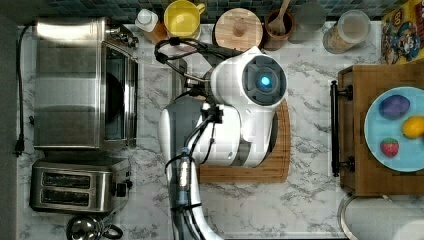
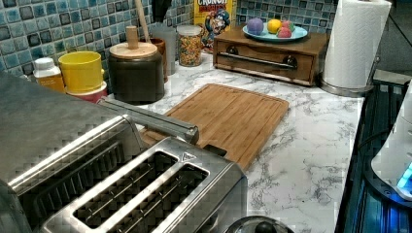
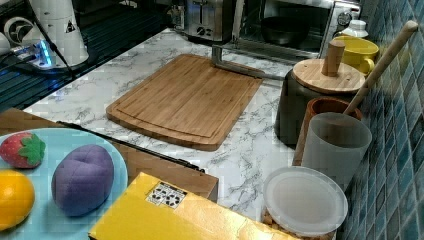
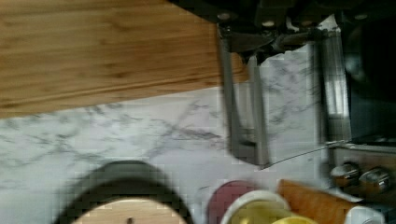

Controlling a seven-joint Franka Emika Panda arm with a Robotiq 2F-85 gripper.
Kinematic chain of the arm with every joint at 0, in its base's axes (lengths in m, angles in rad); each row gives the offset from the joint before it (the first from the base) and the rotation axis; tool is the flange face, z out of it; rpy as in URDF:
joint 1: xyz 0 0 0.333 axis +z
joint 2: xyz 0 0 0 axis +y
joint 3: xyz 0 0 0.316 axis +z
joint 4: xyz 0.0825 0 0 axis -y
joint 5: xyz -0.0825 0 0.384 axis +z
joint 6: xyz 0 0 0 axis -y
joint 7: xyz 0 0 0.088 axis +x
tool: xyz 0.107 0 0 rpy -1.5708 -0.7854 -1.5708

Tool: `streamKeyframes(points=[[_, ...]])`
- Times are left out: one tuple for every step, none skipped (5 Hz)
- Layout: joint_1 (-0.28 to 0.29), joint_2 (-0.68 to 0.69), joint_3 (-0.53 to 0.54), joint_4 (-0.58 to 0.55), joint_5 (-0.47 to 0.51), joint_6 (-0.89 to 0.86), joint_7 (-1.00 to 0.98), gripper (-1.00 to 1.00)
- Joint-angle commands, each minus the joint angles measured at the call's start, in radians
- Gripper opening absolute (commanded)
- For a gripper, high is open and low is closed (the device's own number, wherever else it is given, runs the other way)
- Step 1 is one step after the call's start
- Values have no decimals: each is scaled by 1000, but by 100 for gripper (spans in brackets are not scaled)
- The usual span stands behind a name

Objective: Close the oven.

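Currently, oven (image 1: 75, 82): stands at the top view's left end of the marble worktop (image 1: 305, 200), beside the two-slot toaster (image 1: 75, 186).
Door: folded down flat, its bar handle (image 3: 240, 67) near the edge of the wooden cutting board (image 3: 187, 100).
Pincer (image 4: 240, 51): poised at the bar handle in the wrist view; whether its fingers are apart or together cannot be told.
Arm (image 1: 235, 120): extends over the cutting board.
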Motion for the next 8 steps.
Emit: streamKeyframes(points=[[-60, 1, -36, -200, 310, 1, -555, -100], [-60, 10, -11, -244, 409, 58, -651, -100], [-39, 110, -8, -190, 434, 32, -679, -100], [-52, 186, -11, -167, 514, 50, -750, -100], [-93, 229, 19, -159, 547, 83, -788, -100], [-96, 229, 9, -160, 607, 101, -832, -100], [-103, 207, 6, -162, 662, 107, -860, -100], [-104, 208, 20, -158, 687, 131, -879, -100]])
